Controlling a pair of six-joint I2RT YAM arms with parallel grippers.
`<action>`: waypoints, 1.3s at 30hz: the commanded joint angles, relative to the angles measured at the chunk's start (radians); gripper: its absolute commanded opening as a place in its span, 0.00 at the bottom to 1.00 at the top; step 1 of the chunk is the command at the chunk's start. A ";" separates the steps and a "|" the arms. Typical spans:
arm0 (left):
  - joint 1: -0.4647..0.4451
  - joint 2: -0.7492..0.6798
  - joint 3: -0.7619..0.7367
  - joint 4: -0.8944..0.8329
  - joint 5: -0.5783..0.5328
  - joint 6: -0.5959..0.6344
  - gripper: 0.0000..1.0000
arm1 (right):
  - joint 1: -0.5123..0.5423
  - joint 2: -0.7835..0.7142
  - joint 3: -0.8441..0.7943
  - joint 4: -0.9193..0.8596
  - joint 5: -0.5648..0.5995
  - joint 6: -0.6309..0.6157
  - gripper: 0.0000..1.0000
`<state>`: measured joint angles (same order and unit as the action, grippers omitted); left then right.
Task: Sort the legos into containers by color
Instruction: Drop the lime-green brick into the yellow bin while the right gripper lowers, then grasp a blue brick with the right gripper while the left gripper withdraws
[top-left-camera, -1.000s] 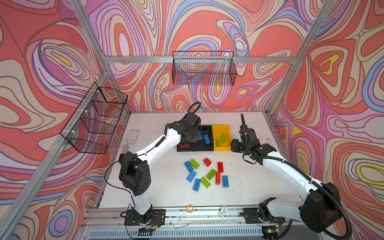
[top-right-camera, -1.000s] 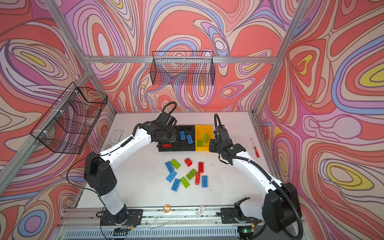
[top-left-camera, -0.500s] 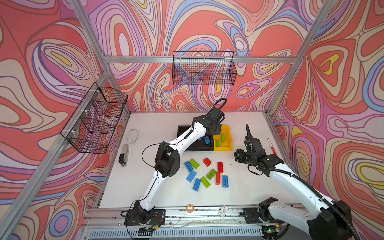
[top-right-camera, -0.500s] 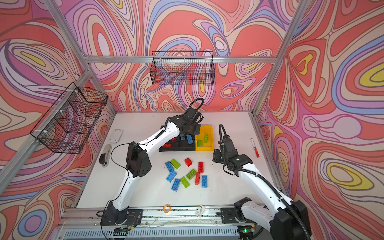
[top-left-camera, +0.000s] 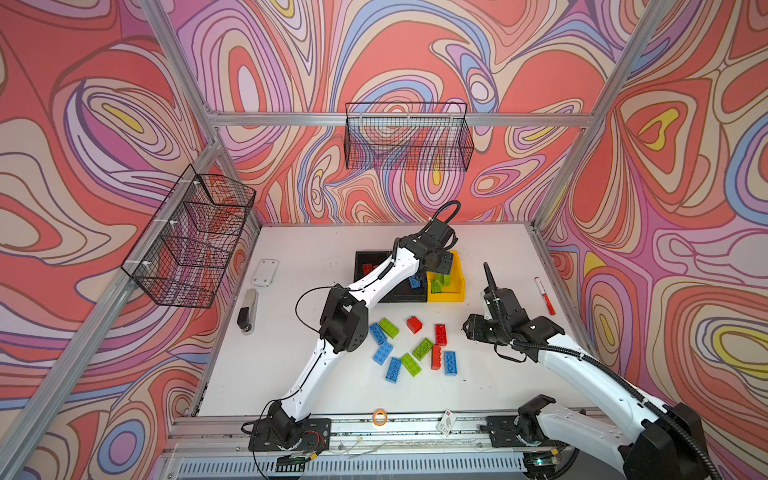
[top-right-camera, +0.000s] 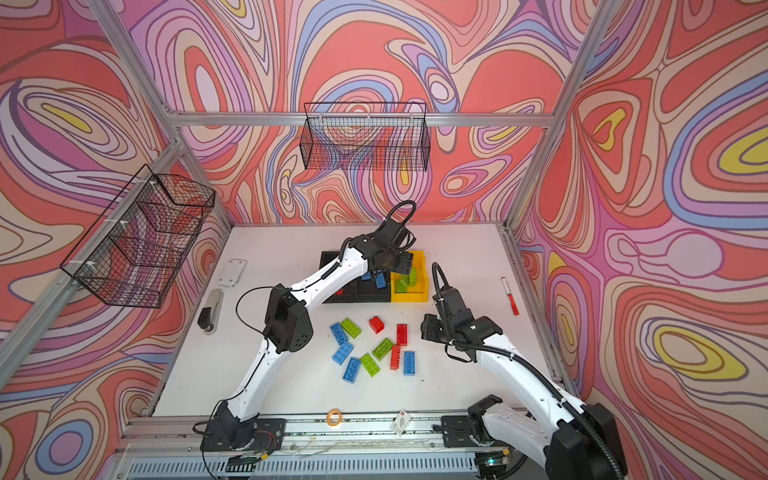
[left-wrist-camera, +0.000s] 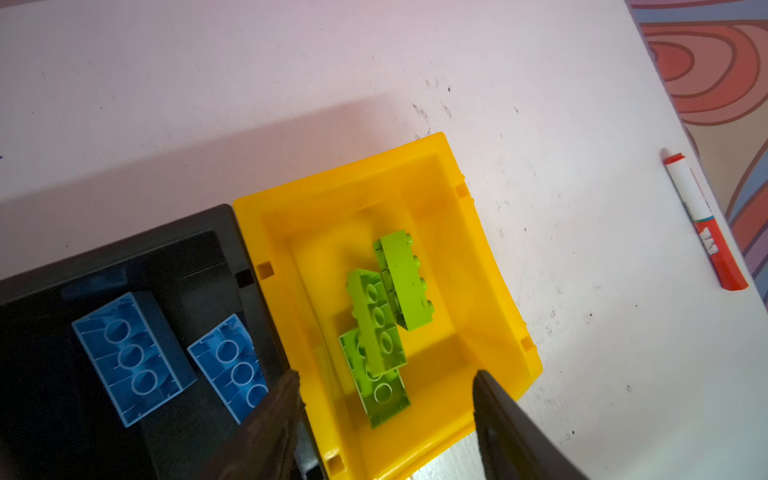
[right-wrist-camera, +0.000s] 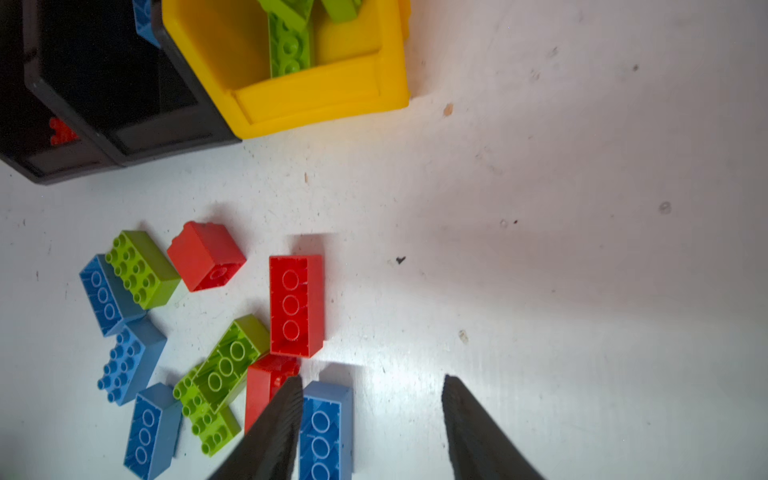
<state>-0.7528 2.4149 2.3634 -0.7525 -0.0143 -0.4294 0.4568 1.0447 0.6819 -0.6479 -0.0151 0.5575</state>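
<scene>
Where it was shut, left claw (left-wrist-camera: 384, 376) now apart over yellow bin (left-wrist-camera: 478, 249), right claw (right-wrist-camera: 370, 378) apart

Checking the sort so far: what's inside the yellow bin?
Three lime green bricks lie piled in the yellow bin, overlapping, no other colour showing. The bin floor beneath the pile is covered, so anything under them cannot be seen.

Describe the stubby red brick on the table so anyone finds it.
Start at the yellow bin on the table. The red brick lies on the bin-side edge of the loose pile before it. It alone is squarish; its neighbours are long.
</scene>
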 joint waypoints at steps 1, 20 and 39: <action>0.008 -0.148 -0.090 0.049 -0.051 0.017 0.70 | 0.086 -0.013 -0.024 -0.041 0.012 0.075 0.58; 0.236 -0.890 -1.089 0.269 -0.139 -0.058 0.69 | 0.560 0.101 -0.096 -0.014 0.248 0.512 0.58; 0.270 -0.985 -1.226 0.261 -0.134 -0.071 0.69 | 0.562 0.252 -0.087 0.116 0.316 0.506 0.45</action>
<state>-0.4892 1.4570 1.1519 -0.4915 -0.1352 -0.4843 1.0122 1.2716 0.5861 -0.5705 0.2722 1.0435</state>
